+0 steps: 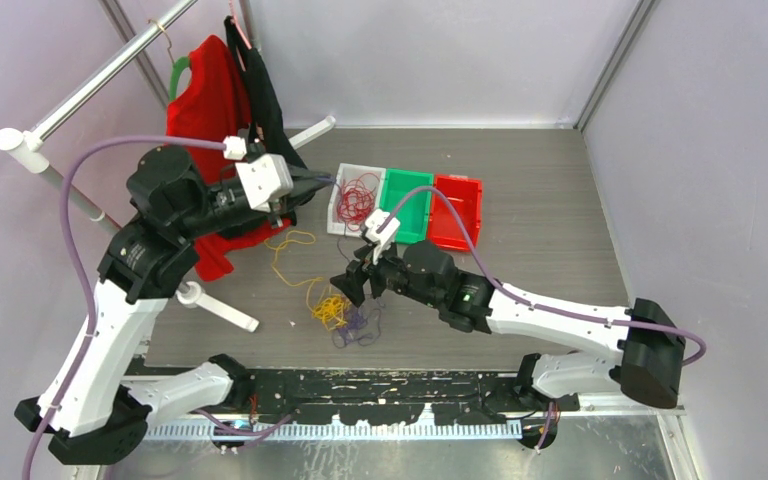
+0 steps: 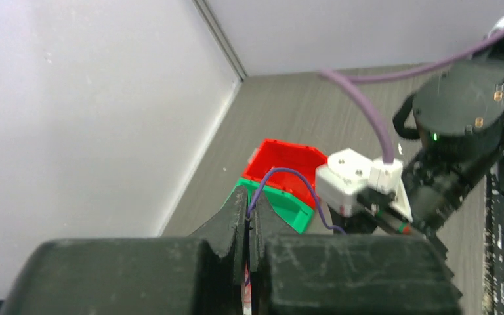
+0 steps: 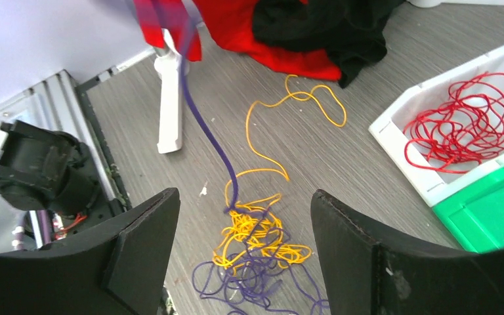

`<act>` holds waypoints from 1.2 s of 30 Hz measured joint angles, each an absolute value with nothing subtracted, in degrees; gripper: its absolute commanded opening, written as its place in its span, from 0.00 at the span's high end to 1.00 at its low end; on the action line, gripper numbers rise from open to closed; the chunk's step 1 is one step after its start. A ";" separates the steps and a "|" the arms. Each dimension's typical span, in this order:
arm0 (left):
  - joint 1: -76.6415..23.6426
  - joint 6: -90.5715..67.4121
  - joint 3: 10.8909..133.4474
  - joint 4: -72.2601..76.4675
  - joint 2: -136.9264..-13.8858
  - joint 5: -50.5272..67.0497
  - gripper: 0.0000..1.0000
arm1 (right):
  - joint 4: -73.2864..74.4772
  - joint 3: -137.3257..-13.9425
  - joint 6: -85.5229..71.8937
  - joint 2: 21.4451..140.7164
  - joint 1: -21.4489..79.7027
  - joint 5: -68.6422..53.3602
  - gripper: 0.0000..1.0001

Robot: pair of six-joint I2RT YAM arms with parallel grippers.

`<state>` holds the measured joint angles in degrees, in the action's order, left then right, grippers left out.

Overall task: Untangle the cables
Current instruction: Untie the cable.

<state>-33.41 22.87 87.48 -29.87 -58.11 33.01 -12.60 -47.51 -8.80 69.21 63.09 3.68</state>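
Observation:
A tangle of yellow-orange and purple cables lies on the grey floor, seen close in the right wrist view. My right gripper hovers well above it, open, with nothing between its fingers. One purple strand rises in a slack curve from the tangle up and away to the left. My left gripper is raised beside the white bin and is shut on a purple cable pinched at its fingertips. Red cables lie coiled in the white bin. A loose yellow loop trails off to the left.
A green bin and a red bin stand in a row right of the white one. A clothes rack with a red garment and a black one stands at the back left; its white foot lies near the tangle.

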 measured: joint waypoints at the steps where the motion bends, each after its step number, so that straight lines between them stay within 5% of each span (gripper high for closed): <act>1: -33.41 22.87 88.90 -29.85 -58.85 33.01 1.00 | -12.64 -47.51 -8.69 69.84 63.09 4.16 0.23; 36: -33.41 23.07 139.44 -13.80 -84.05 26.04 1.00 | -23.16 -53.71 -5.67 88.23 62.74 9.08 0.37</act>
<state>-33.41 23.07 139.44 -13.80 -84.05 26.04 -23.16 -53.71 -5.67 88.23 62.74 9.08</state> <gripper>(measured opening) 0.010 0.640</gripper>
